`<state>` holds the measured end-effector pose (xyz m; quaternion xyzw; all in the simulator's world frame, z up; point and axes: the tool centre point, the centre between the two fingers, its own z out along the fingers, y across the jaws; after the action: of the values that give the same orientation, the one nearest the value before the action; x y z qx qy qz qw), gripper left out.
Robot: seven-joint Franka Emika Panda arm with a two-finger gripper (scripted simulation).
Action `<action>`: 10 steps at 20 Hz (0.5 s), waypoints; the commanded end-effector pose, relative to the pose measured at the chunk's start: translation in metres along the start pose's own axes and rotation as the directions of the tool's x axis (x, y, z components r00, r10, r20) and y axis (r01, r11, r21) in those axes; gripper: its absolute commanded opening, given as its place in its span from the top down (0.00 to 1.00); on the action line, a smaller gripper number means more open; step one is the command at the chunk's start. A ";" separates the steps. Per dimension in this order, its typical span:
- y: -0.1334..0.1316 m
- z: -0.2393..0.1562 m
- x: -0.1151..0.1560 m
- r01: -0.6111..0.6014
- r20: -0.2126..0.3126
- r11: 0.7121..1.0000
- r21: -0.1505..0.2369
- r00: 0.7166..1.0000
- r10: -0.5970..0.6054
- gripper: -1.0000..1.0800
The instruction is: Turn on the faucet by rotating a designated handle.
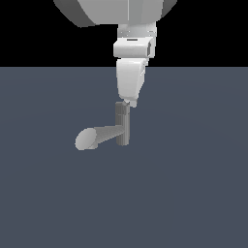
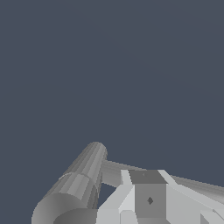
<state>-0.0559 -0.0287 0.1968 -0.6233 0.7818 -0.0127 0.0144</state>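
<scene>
The faucet stands directly beneath the end effector, its post upright on the tabletop, its thick spout flaring away to the exterior view's left. The handle — a thin flat bar — runs under the fingers in the wrist view. It looks rigid and light, likely pivoting stiffly; pushing near its free tip should give most leverage. Whether the end effector is open or closed, I cannot tell.

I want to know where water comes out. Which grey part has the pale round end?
The thick spout, flaring toward the exterior view's left. The upright post under the tool has no such end.
</scene>
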 end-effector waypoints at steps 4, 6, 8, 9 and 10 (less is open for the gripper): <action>0.004 0.003 -0.018 0.001 0.004 1.000 -0.008 1.000 -0.001 1.00; 0.008 0.005 -0.030 0.003 0.002 1.000 -0.014 1.000 -0.003 1.00; 0.012 0.008 -0.043 0.005 0.000 1.000 -0.020 1.000 -0.005 1.00; 0.014 0.009 -0.049 0.006 -0.001 1.000 -0.023 1.000 -0.006 1.00; 0.016 0.010 -0.055 0.008 -0.002 1.000 -0.026 1.000 -0.008 1.00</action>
<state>-0.0530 0.0023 0.1969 -0.6140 0.7891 -0.0110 0.0138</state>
